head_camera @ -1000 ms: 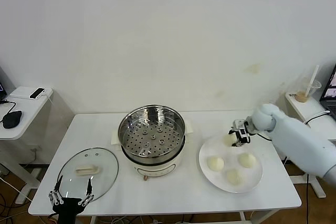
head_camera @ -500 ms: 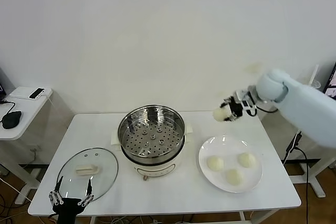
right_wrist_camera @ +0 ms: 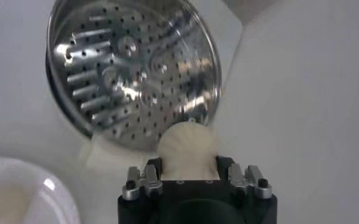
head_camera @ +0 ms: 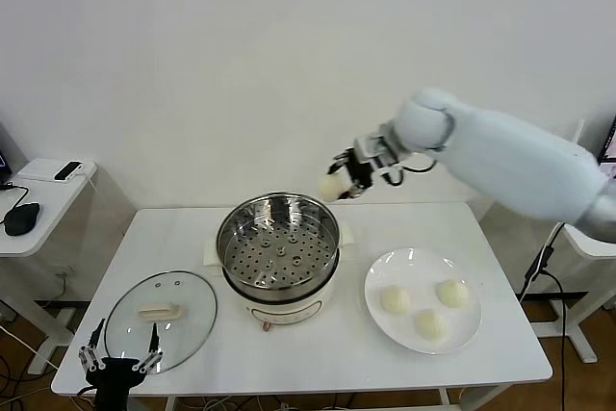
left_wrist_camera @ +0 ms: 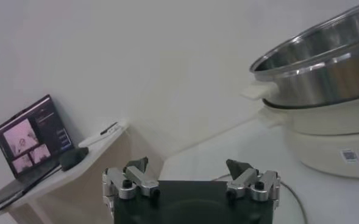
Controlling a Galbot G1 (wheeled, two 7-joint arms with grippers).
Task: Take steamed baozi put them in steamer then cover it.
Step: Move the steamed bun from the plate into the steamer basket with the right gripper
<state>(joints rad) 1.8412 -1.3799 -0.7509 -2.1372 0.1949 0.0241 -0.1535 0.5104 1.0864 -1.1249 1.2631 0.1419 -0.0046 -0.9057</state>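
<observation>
The right gripper (head_camera: 339, 183) has left the plate (head_camera: 380, 275) and swung across to the steamer (head_camera: 278, 241), where it now hangs in the air just past the rim at about 1 o'clock, jaws clamped on one bun (head_camera: 331, 187). A second ago that bun sat at the plate's 12 o'clock; half a second ago it was in mid-air above the plate. So the first bun is lifted and nearly delivered, and I judge the next move to be a short carry inward over the perforated floor, then a lowering and release. The right wrist view shows the bun (right_wrist_camera: 187, 146) pinched between the jaws with the basket (right_wrist_camera: 130, 73) beyond it. The bun is round, so it has no long axis to speak of. Three buns (head_camera: 422, 304) remain on the plate. The lid (head_camera: 161, 319) lies flat at the steamer's 8 o'clock, its oblong handle (head_camera: 158, 313) running 9 to 3. The left gripper (head_camera: 117, 363) waits wide open and empty at the table's near edge, by the lid.
</observation>
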